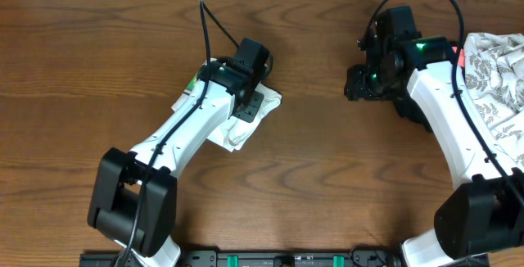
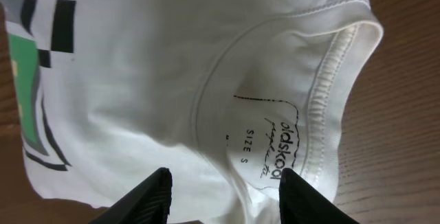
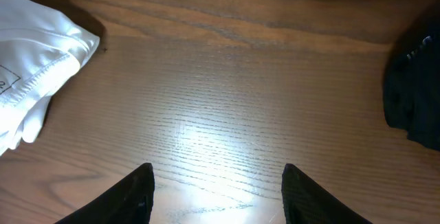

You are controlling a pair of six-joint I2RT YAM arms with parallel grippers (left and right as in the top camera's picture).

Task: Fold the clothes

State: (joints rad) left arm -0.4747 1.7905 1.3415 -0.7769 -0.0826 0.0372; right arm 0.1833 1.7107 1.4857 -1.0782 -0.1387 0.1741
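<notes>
One white T-shirt [image 1: 239, 132] lies folded on the table [image 1: 327, 169], left of centre, and one leaf-patterned cloth [image 1: 496, 70] sits at the right edge. Two hands: the left hand [image 2: 227, 186] has its fingers parted over the shirt's neck label [image 2: 275, 145] and grips nothing, while the right hand [image 3: 216, 186] is parted over bare wood, also empty.

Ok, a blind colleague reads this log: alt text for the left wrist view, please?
A folded white T-shirt fills the view, neck label up, green print at left, on a wooden table. The left gripper stands open over its near edge.
</notes>
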